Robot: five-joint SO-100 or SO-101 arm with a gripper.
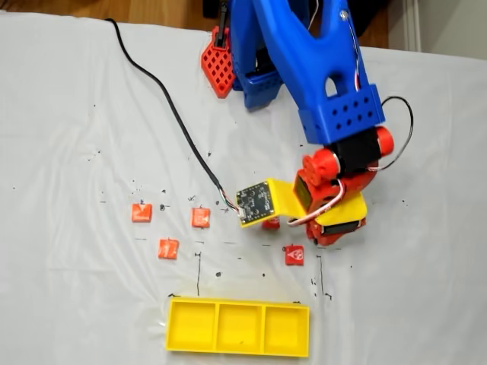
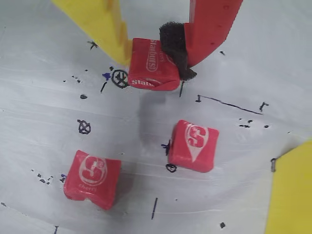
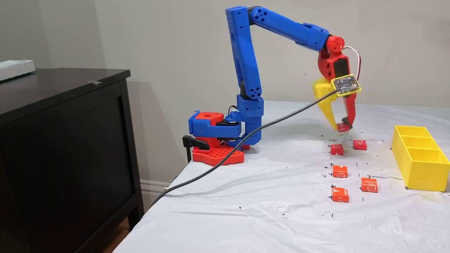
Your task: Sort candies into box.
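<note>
**Gripper pinching one candy above the table; five candies loose; box empty**

Wrist view: the gripper (image 2: 158, 61) has its yellow finger (image 2: 105, 24) at 11 o'clock and its red finger (image 2: 209, 27) at 1 o'clock, drawn together on a red held candy (image 2: 151, 66); a dark foam pad (image 2: 174, 48) on the red finger presses the candy's right side; the yellow finger touches its left side; the wrapper looks slightly squashed. Below it, two more candies lie on the white sheet: one at 5 o'clock of the held one (image 2: 193, 145), one at 7 o'clock (image 2: 92, 178); they are apart from each other. A yellow corner of the box (image 2: 292, 195) shows at 4 o'clock of the frame.

In a fixed view from the side, the held candy (image 3: 342, 127) hangs clear of the table (image 3: 246, 196) between the fingertips; two candies (image 3: 336, 149) (image 3: 359, 144) sit just beneath, toward the camera; three orange-red ones (image 3: 340, 171) (image 3: 369, 185) (image 3: 340, 194) lie nearer still. The box (image 3: 420, 158) stands at 3 o'clock of the group, well apart from the gripper; its compartments look empty.

In a fixed view from above, the box (image 1: 238, 328) lies at 6 o'clock; all three compartments are bare; three orange-red candies (image 1: 141, 213) (image 1: 200, 217) (image 1: 168, 249) sit at 11 o'clock of it; one red candy (image 1: 294, 255) lies at 1 o'clock of it; another (image 1: 271, 223) is partly hidden under the camera board (image 1: 255, 202). A black cable (image 1: 163, 99) runs from the board toward 11 o'clock.
</note>
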